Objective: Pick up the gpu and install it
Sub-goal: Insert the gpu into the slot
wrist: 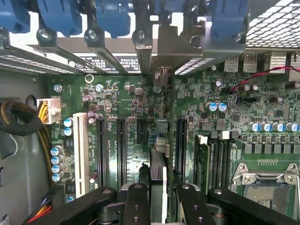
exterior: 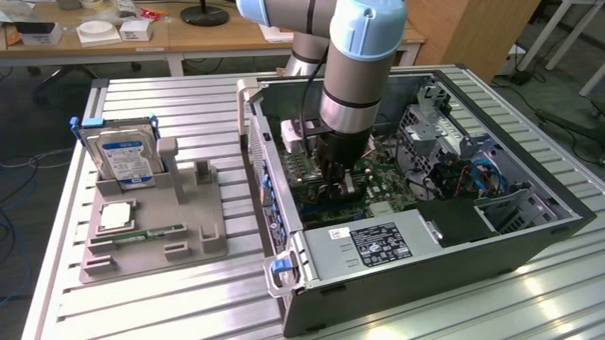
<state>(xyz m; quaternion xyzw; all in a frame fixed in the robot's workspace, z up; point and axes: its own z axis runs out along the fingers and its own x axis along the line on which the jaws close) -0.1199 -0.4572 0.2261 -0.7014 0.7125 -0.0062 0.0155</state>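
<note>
Much of gpu (wrist: 159,161) hidden by pincer (wrist: 161,190)

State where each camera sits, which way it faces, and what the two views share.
Exterior view: off the arm, raised, looking down on the open computer case on the slatted table; the arm and gripper reach into it.
Wrist view: on the wrist, facing along the fingers at the motherboard; they clamp the edge-on gpu.
Shared: the motherboard and the gripper inside the case.
</note>
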